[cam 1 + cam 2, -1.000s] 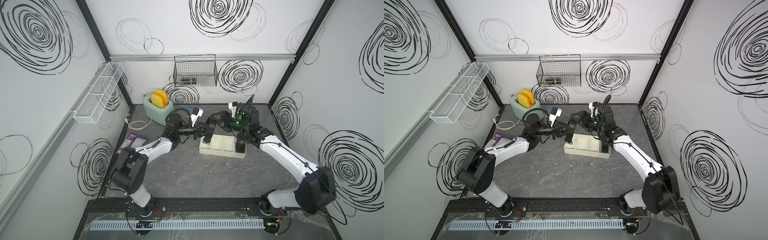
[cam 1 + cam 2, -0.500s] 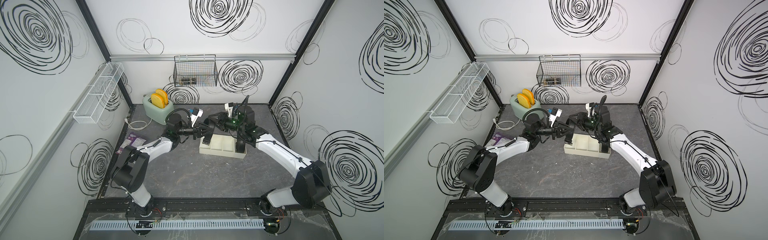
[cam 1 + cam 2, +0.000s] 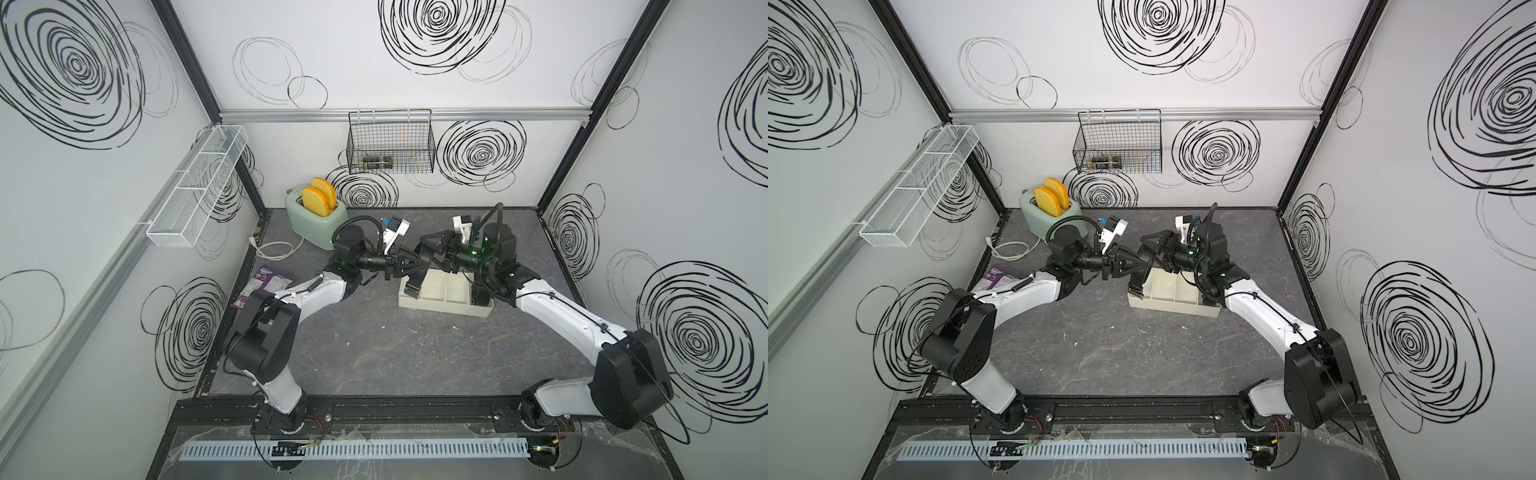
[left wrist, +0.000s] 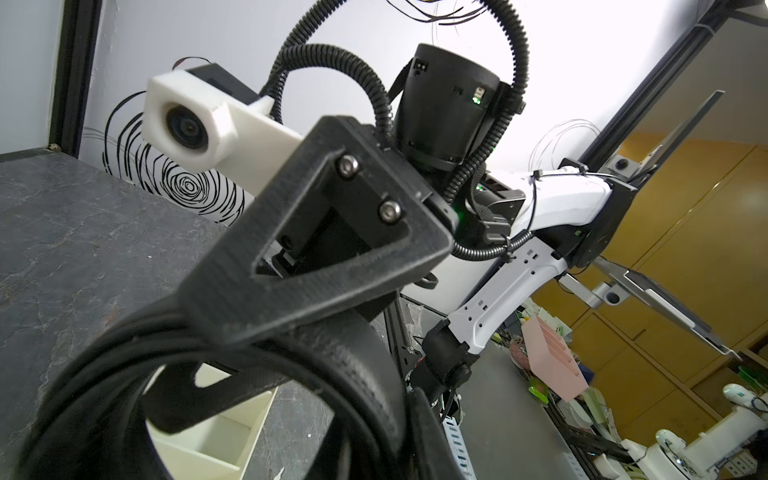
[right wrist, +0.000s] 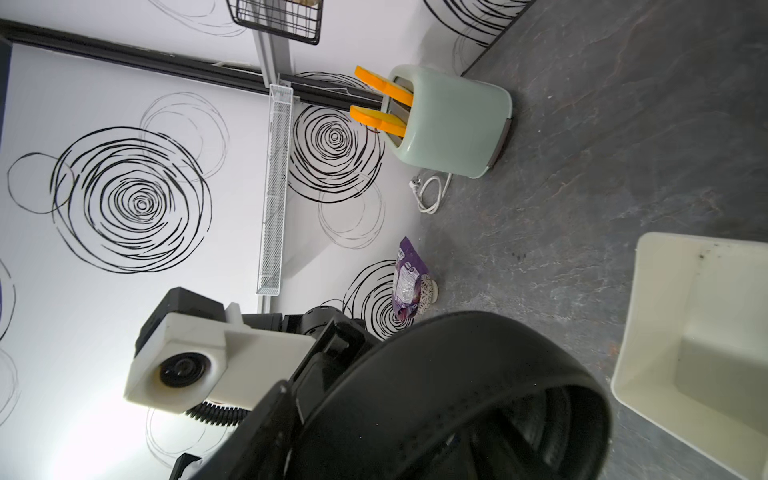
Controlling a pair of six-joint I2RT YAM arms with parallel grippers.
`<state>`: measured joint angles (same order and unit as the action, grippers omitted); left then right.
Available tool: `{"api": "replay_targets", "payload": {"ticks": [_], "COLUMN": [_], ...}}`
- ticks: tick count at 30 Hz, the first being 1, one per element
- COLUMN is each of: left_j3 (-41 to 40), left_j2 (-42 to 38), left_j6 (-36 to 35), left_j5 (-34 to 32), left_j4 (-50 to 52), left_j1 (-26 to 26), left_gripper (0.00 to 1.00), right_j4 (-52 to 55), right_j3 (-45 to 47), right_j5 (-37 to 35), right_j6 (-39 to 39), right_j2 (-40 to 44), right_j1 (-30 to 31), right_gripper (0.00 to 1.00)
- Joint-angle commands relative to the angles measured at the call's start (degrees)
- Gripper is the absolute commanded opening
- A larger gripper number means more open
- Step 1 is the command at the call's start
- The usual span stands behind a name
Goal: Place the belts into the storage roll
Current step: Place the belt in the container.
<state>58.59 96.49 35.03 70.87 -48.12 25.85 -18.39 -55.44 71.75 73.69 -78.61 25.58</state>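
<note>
One black belt [image 3: 415, 280] is wound in a loose coil, held in the air over the left end of the storage roll [image 3: 440, 306], a cream tray with dividers. My left gripper [image 3: 415, 266] is shut on the coil from the left. My right gripper [image 3: 428, 249] meets it from the right. In the left wrist view one right finger [image 4: 316, 249] lies on the outside of the belt [image 4: 353, 374] and the other reaches inside the loop. The belt [image 5: 457, 374] fills the near part of the right wrist view. A dark roll [image 3: 478, 295] sits in the tray's right end, half under my right arm.
A mint toaster [image 3: 316, 222] with orange slices stands at the back left, with a white cable [image 3: 274, 251] beside it. A purple packet [image 3: 264, 284] lies by the left wall. A black wire basket [image 3: 390, 145] and a white mesh shelf [image 3: 195, 187] hang on the walls.
My right gripper has moved slightly toward the front at the belt coil in my left gripper, and its jaws have narrowed around the coil's wall. The left arm has stayed still.
</note>
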Motion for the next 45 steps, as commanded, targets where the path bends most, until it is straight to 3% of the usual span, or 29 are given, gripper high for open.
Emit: {"api": "replay_targets", "payload": {"ticks": [1,5,7,13,17,18,21,24,26,28,37,45], "left_j3": [2.5,2.8,2.5,1.3,2.1,2.4,2.1,1.6,1.1,0.8,-2.4,-5.1], "left_j2": [0.4,0.3,0.1,0.0,-0.2,-0.2,0.3,0.9,1.0,0.6,-2.8,-5.2], "left_j6": [0.7,1.3,0.9,0.3,-7.6,-10.0,-13.9,-13.7,-13.0,-12.9,-12.8,-11.9], "left_j5": [2.4,2.6,2.5,2.5,1.6,0.8,-0.9,-2.8,-3.4,-4.1,-8.0,-9.0], "left_j4": [-5.6,-5.8,-5.4,-4.3,6.4,9.9,14.0,14.0,13.4,13.4,14.0,13.6], "left_j1": [0.8,0.9,0.7,-0.2,-0.3,-0.4,-0.8,-1.8,-2.4,-2.9,-6.3,-8.5], "left_gripper": [0.0,0.0,0.0,0.0,0.0,0.11,0.2,0.41,0.45,0.57,0.59,0.6], "right_j4": [-8.9,-10.1,-9.8,-3.7,-1.2,-0.5,2.2,3.2,3.9,5.8,8.1,11.1], "right_j3": [-1.0,0.1,0.1,-2.2,-3.3,-3.4,-4.0,-5.1,-6.3,-7.7,-10.8,-19.6], "right_j5": [1.4,1.2,0.9,-0.4,-1.1,-1.5,-2.9,-3.7,-3.9,-3.7,-4.0,-3.5], "right_j6": [3.9,4.9,4.6,-0.6,-4.5,-5.9,-10.3,-13.1,-15.4,-17.9,-22.7,-23.9], "right_j2": [1.2,1.6,1.7,1.3,0.2,-0.2,-1.4,-2.9,-4.0,-5.4,-10.6,-14.4], "right_j1": [1.0,1.9,1.8,1.7,1.9,2.1,2.4,2.7,2.6,2.6,2.7,3.2], "right_gripper": [0.62,0.56,0.43,0.2,0.02,0.0,0.0,0.0,0.0,0.0,0.0,0.0]}}
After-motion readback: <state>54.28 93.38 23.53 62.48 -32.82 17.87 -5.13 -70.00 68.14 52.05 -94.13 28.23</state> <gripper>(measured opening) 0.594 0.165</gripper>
